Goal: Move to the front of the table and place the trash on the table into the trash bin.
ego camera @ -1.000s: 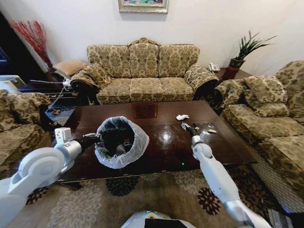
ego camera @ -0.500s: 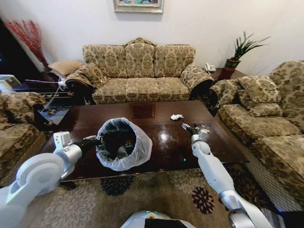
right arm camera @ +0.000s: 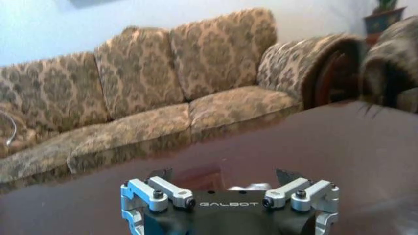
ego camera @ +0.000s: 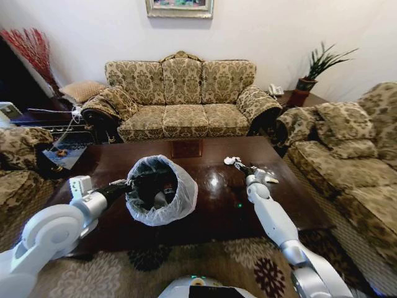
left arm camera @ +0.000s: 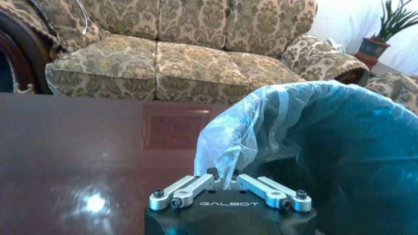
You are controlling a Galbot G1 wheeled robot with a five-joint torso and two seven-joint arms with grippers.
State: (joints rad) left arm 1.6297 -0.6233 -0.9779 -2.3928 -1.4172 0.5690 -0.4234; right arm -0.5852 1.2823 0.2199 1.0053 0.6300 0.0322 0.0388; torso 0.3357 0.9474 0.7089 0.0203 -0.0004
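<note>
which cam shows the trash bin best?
Head view: the whole trash bin with its bag rim, on the table, held by the left tool. Left wrist view shows the bag up close; right wrist view shows table and sofa.

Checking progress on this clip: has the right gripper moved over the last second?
Yes. The right gripper has advanced across the glossy dark brown table to the crumpled white paper wad, which earlier lay ahead.

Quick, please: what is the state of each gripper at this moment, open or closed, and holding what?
Left gripper: closed on the trash bin, pinching its bag rim.
Right gripper: open, holding nothing, over the table near a white paper wad.
</note>
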